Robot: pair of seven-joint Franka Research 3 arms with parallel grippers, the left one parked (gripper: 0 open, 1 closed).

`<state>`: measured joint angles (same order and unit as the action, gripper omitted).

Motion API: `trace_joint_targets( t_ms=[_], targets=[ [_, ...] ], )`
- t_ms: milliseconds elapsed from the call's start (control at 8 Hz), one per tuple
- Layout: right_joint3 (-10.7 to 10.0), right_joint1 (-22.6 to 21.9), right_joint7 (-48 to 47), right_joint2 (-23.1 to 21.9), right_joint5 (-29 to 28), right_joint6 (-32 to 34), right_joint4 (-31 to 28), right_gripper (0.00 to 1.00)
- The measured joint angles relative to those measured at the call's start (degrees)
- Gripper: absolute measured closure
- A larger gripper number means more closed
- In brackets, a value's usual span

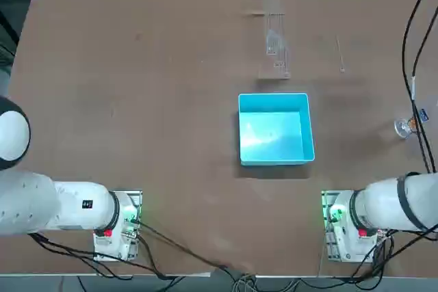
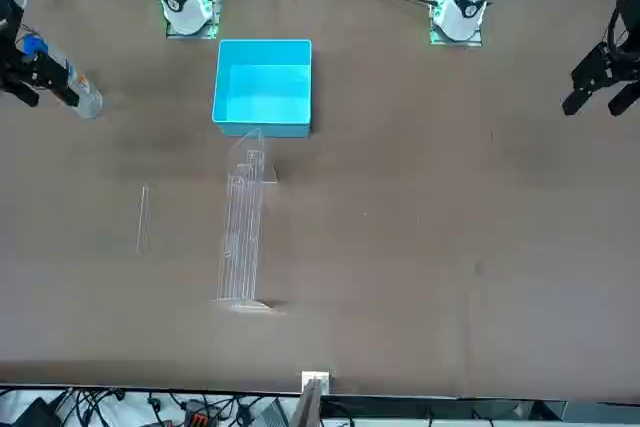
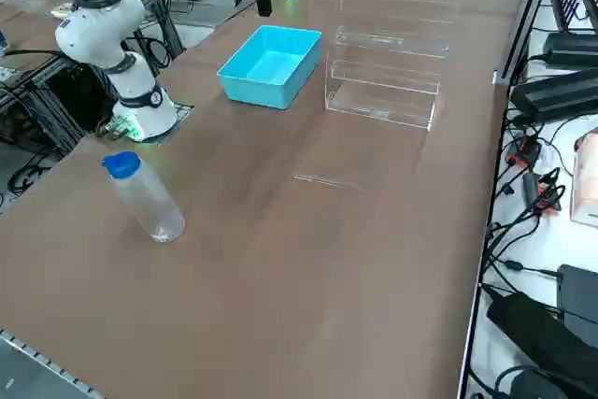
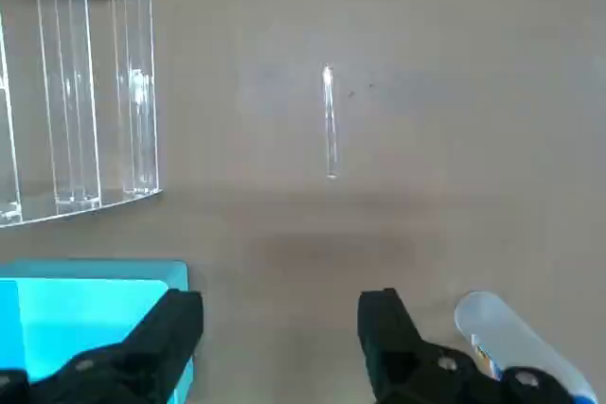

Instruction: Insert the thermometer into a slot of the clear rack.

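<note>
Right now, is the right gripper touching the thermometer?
Apart: in the wrist view, the right gripper is open, bare table showing between it and the thermometer.

- The right gripper (image 3: pixel 274 2) hangs high above the brown table (image 3: pixel 280 306), its two dark fingers apart.
- Lower than the hand, there's the blue bin (image 3: pixel 269 64).
- Beside the bin, farther forward than the hand, sits the clear rack (image 3: pixel 385 91), see-through and stepped.
- Farther forward than the hand, the thermometer (image 3: pixel 325 181) lies flat on the table.
- Back toward the white arm (image 3: pixel 107 44) from the hand is a pale bottle (image 3: pixel 148 201) with a blue cap.
- Well forward of the hand, past the table edge, black cables (image 3: pixel 512 231) sprawl.
</note>
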<state>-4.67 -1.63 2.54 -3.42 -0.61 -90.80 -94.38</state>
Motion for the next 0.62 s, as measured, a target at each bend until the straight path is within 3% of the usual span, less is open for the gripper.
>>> trace_joint_targets(
  t_ms=[625],
  targets=[
    [0.01,-0.24,-0.11,0.16,-0.01,1.28,-0.04,0.00]
  ],
)
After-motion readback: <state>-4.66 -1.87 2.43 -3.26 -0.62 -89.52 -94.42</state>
